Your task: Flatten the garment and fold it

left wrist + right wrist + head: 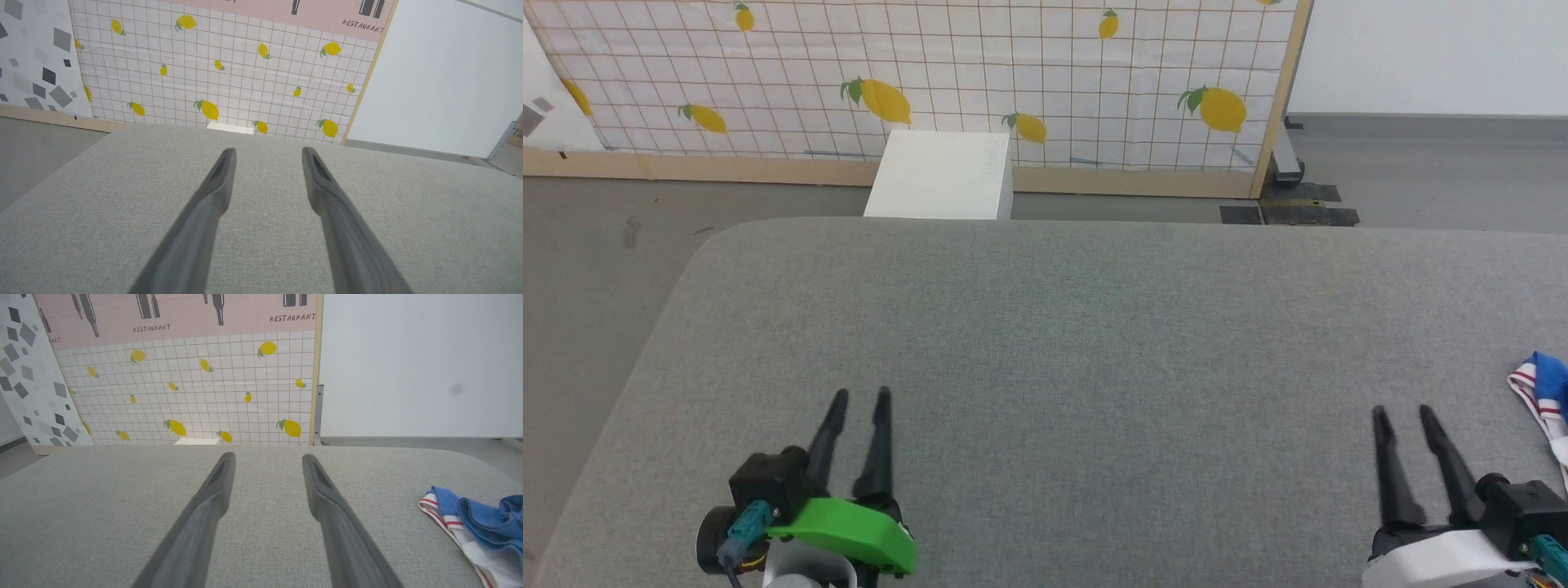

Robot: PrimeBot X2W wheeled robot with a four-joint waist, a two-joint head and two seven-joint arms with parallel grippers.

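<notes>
Grey fabric surface (1045,367); white box (941,175) behind it, before lemon-print panel (931,73).

A grey fabric-covered table (1045,327) carries the crumpled blue garment (1545,385) at its right edge.

Right of the dark grey fingers (322,494), a blue garment (482,522) with white, red-striped edging is seen on grey fabric (102,506).
</notes>
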